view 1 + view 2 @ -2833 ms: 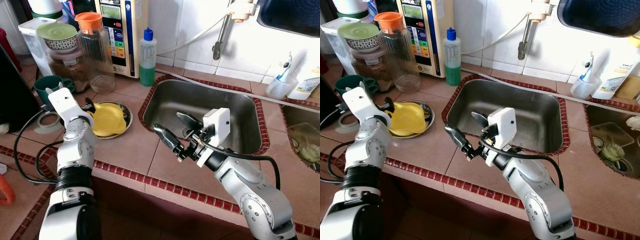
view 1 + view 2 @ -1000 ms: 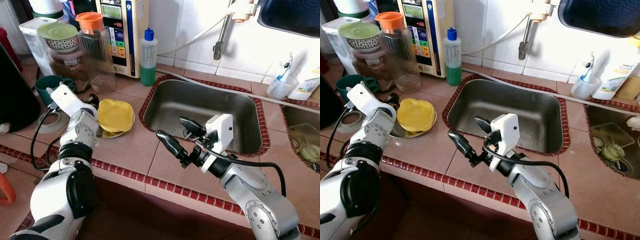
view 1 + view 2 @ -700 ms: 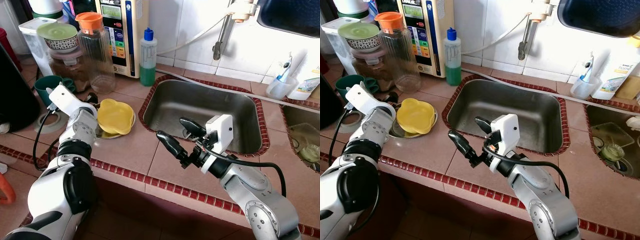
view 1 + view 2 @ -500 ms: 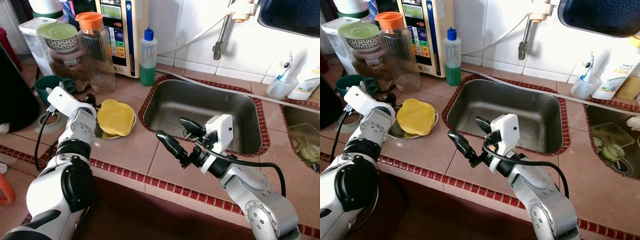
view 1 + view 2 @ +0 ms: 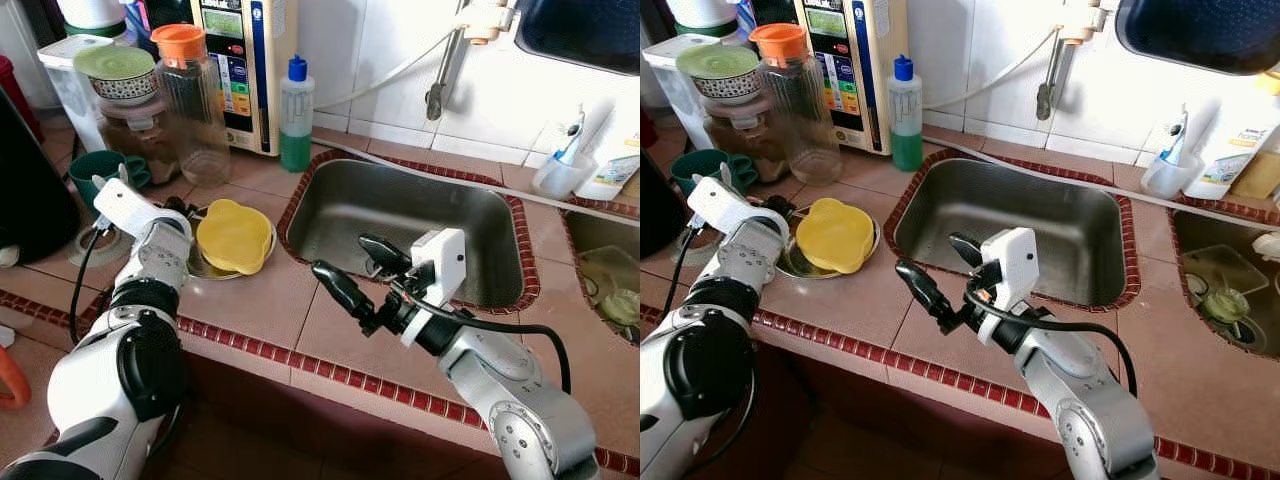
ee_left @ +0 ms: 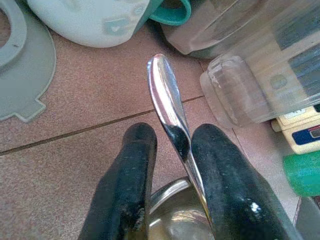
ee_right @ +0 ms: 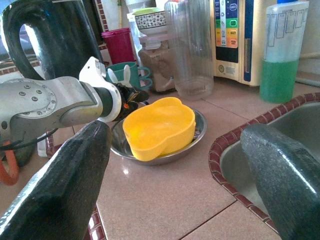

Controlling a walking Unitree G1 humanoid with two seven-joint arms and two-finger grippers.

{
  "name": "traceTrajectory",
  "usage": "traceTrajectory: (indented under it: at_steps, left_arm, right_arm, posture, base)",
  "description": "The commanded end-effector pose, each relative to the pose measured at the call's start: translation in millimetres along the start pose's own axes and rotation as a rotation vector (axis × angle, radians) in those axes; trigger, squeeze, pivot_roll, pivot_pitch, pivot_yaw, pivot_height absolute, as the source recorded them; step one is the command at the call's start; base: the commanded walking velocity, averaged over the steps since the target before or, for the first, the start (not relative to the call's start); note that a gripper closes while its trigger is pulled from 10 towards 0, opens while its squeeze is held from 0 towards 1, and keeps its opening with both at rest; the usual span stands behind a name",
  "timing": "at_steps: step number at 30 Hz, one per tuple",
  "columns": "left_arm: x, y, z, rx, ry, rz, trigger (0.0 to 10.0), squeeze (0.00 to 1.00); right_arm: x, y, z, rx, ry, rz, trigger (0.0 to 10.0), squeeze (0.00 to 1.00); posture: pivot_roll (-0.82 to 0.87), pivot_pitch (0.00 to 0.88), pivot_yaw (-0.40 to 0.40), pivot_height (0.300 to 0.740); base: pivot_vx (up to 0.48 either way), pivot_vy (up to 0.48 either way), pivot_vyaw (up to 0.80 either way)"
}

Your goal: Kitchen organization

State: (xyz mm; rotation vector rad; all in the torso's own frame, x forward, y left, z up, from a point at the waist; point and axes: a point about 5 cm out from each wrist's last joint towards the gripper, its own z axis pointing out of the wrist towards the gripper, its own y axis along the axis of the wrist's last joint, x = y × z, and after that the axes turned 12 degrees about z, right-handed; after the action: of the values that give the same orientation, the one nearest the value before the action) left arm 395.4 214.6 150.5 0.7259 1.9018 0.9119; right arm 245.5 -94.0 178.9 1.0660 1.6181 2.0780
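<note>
Fingers open around a shiny metal spoon handle (image 6: 167,107), left gripper (image 6: 172,172) at the 9 o'clock rim of a steel dish (image 5: 196,268), likely to lift or steady whatever sits in it. Lying tilted in that dish, a yellow bowl (image 5: 234,235), leaning toward 3 o'clock. Hovering with fingers spread wide and empty, right gripper (image 5: 353,270) above the tiled counter (image 5: 265,300) just at the sink's (image 5: 420,215) 7 o'clock corner, seemingly waiting to receive or help. Crowding the dish from 10 to 12 o'clock: a teal mug (image 5: 92,170), a clear pitcher (image 5: 192,105) and a green soap bottle (image 5: 295,115), so little room that way. Open counter toward 5 o'clock and the bare sink basin at 3 o'clock offering the freest paths; red tile edging (image 5: 300,362) marking the counter's drop at 6 o'clock.
</note>
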Motion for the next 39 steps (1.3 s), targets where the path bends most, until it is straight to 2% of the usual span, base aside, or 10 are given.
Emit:
traceTrajectory:
  at_steps: [1,13,31,33,36,39]
  left_arm:
    - [-3.5,3,0.1,0.001,-0.007,-0.01,0.0,0.0]
    - [3.6,8,0.8,-0.027,0.035,0.01,0.0,0.0]
    - [6.0,17,0.9,-0.072,0.064,0.036,0.0,0.0]
    - [4.0,20,0.6,-0.085,0.064,0.044,0.0,0.0]
    - [-10.5,34,-1.8,-0.164,0.007,0.095,0.0,0.0]
    - [-34.2,57,-8.6,-0.297,-0.098,0.156,0.0,0.0]
  right_arm:
    - [0.5,5,-0.5,-0.014,-0.005,-0.019,10.0,0.69]
    - [0.1,5,-0.4,-0.016,-0.006,-0.019,10.0,0.69]
    - [-0.5,6,0.4,-0.019,-0.006,-0.022,10.0,0.69]
    - [-0.7,6,0.5,-0.019,-0.007,-0.023,10.0,0.69]
    - [-1.0,6,0.4,-0.02,-0.008,-0.023,10.0,0.69]
    - [-1.5,6,1.1,-0.022,-0.008,-0.024,10.0,0.69]
  posture:
    - [0.05,0.0,-0.017,0.74]
    - [0.05,0.0,-0.016,0.74]
    - [0.05,0.0,-0.015,0.74]
    - [0.05,0.0,-0.015,0.74]
    - [0.05,0.0,-0.015,0.74]
    - [0.05,0.0,-0.015,0.74]
  base:
    - [0.0,0.0,0.0]
    - [0.0,0.0,0.0]
    - [0.0,0.0,0.0]
    - [0.0,0.0,0.0]
    - [0.0,0.0,0.0]
    - [0.0,0.0,0.0]
